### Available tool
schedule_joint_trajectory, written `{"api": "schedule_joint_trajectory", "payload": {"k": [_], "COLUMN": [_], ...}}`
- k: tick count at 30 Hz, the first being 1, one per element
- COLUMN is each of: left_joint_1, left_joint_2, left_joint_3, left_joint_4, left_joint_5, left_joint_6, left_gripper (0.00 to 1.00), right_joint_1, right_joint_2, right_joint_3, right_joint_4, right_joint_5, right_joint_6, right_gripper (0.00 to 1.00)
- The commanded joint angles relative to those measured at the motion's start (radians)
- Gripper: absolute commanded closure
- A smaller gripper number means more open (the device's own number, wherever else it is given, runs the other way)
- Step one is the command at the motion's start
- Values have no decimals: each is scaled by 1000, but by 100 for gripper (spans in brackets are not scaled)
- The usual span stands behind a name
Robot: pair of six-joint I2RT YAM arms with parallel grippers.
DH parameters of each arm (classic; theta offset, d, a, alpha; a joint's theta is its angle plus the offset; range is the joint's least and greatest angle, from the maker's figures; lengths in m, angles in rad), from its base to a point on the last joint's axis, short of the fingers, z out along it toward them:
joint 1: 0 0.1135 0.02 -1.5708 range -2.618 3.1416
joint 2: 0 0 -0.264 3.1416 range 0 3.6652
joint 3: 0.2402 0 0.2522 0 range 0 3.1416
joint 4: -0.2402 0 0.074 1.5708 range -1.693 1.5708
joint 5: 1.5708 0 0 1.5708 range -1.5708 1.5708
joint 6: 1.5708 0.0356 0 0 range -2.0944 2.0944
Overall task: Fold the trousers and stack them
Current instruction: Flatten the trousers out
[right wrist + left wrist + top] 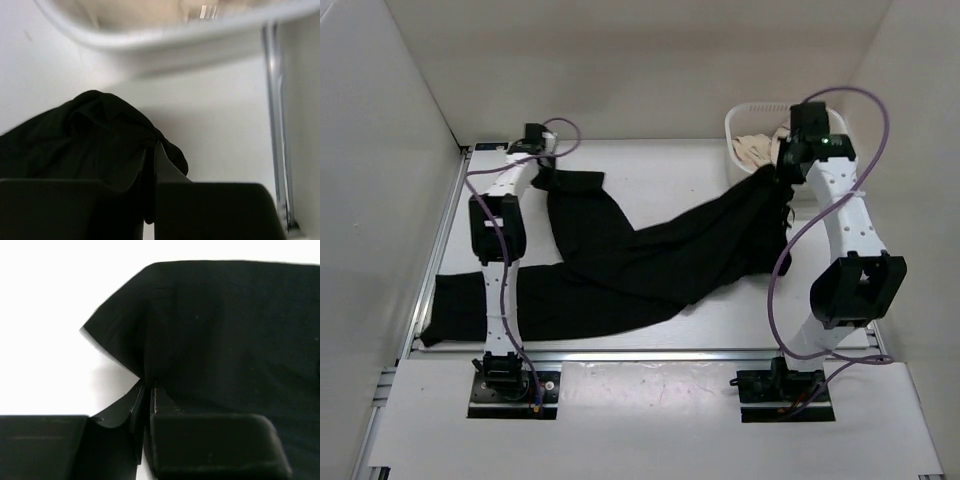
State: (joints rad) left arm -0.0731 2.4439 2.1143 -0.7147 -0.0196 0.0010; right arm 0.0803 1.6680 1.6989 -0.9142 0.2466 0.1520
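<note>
Now we judge this the spreading step, before any fold. Our left tool [542,165] is clamped on a far corner of the trousers [650,265]; our right tool [783,168] is clamped on their other end, just beside the basket [757,105]. Next, both should draw apart to flatten them. The trousers lie black, matte and rumpled across the desk [660,170].
</note>
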Motion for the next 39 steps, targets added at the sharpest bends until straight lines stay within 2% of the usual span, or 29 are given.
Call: {"api": "schedule_joint_trajectory", "payload": {"k": [1,3,4,6,7,8,10,13,14,16,19,22,26,28,29,31,33,35,37,39], "left_joint_1": [208,266,315,360,378,409,433,487,512,525,526,526,536,570,584,633,667,713,748,762], "left_joint_2": [-202,-276,-364,-462,-558,-604,-721,-815,-883,-981,-1068,-1164,-1237,-1273,-1286,-1316,-1316,-1300,-1245,-1202], "left_joint_3": [104,83,58,-58,-107,-214,-319,-523,-651,-784,-991,-1170,-1350,-1424,-1441,-1453,-1432,-1355,-1302,-1246], "left_joint_4": [-91,-100,-114,-137,-146,-167,-199,-250,-250,-250,-250,-239,-224,-224,-224,-224,-224,-224,-224,-224], "left_joint_5": [-123,-149,-163,-172,-172,-172,-172,-183,-183,-195,-204,-230,-289,-340,-358,-379,-379,-326,-296,-263], "left_joint_6": [-1,-1,-1,-1,-1,-1,-1,-1,-1,-1,-1,-1,-1,-1,-1,-1,-1,-1,-1,-1], "left_gripper": [79,79,79,79,79,79,79,79,79,79,79,75,63,55,44,28,16,15,15,15], "right_joint_1": [-37,-37,-37,-37,-37,-37,-37,-47,-47,-47,-47,-47,-47,-47,-47,-47,-47,-47,-47,-47], "right_joint_2": [-4,-25,-42,-114,-144,-209,-308,-433,-462,-540,-623,-675,-686,-674,-674,-650,-618,-584,-512,-432], "right_joint_3": [232,286,286,234,197,155,-6,-255,-315,-477,-638,-781,-872,-872,-843,-791,-670,-564,-382,-198], "right_joint_4": [11,11,11,21,35,44,44,35,26,26,3,18,37,19,6,-27,-40,-40,-40,-40], "right_joint_5": [4,3,3,29,29,42,33,20,1,-24,-24,-39,-57,-18,3,54,92,102,70,-27], "right_joint_6": [-16,-15,-15,-15,0,9,52,112,125,164,201,251,288,288,278,248,207,172,121,84], "right_gripper": [100,100,100,100,100,100,100,100,100,100,100,100,100,100,100,100,100,100,100,100]}}
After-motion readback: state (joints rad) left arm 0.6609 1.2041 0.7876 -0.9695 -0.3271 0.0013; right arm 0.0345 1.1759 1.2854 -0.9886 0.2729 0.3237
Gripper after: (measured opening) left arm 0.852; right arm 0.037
